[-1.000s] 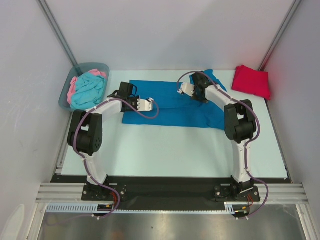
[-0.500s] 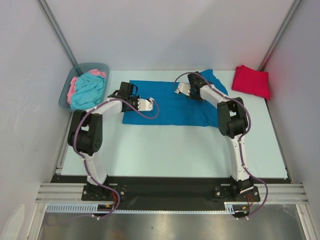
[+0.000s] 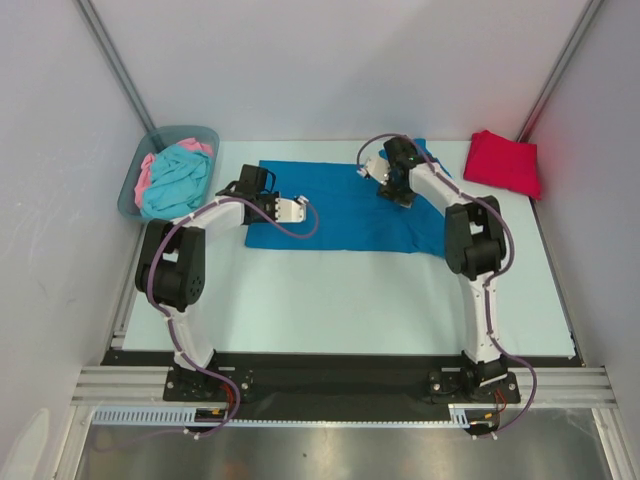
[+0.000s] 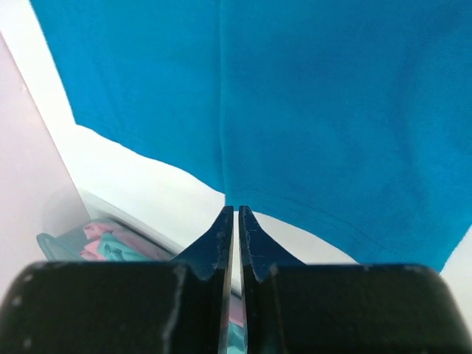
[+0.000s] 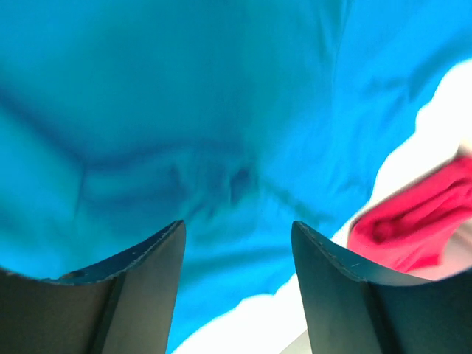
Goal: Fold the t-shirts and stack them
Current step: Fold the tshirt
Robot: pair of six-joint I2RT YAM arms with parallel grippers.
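Note:
A deep blue t-shirt (image 3: 345,208) lies spread flat across the middle of the table. My left gripper (image 3: 297,208) hovers over its left part. In the left wrist view its jaws (image 4: 234,210) stand only a thin slit apart with nothing between them, tips at the shirt's hem (image 4: 310,221). My right gripper (image 3: 375,175) is over the shirt's far right part, open wide above rumpled blue cloth (image 5: 221,140), holding nothing. A folded bright red t-shirt (image 3: 503,162) lies at the back right, blurred in the right wrist view (image 5: 413,221).
A grey-blue bin (image 3: 130,195) at the back left holds a turquoise shirt (image 3: 175,180) and a pink one (image 3: 147,170); its corner shows in the left wrist view (image 4: 55,243). Grey walls close in the table on three sides.
The right gripper has opened wide and let go of the blue shirt, its wrist turning toward the back. The left jaws have parted to a slit. The left arm stays put.

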